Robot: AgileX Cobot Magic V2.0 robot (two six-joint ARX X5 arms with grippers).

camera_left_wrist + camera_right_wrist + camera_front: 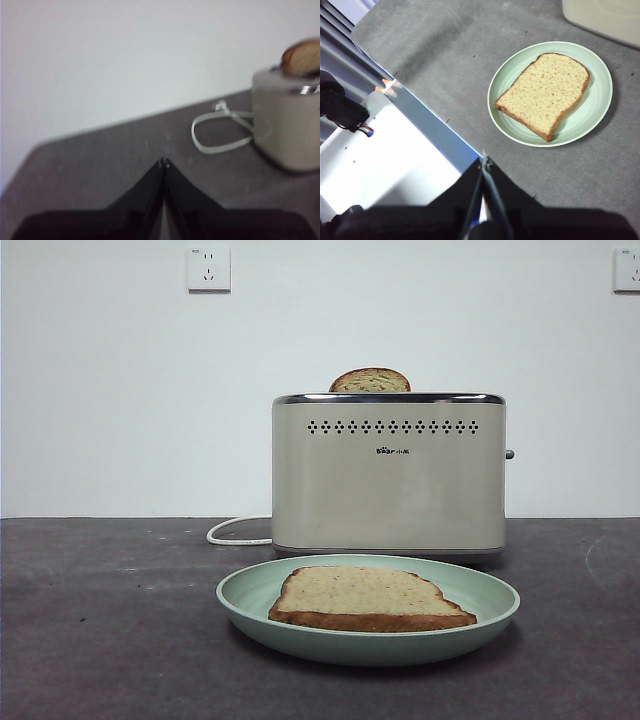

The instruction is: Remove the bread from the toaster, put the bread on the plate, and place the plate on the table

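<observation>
The broad slice of bread [368, 597] [545, 93] lies flat on the mint-green plate [250, 592] [600, 90], which rests on the dark table [100, 620] in front of the cream toaster [388, 475] [290, 125]. Neither gripper shows in the front view. My left gripper [163, 162] is shut and empty, hanging over bare table off to the toaster's side. High above the table's near edge, well away from the plate, my right gripper [484, 161] is shut and empty too.
A narrower slice with a domed brown top [370, 380] [301, 57] sticks out of the toaster's slot. The toaster's white cord [237, 532] [220, 132] loops on the table to its left. A white ledge [395, 160] lies beyond the table's edge below the right gripper.
</observation>
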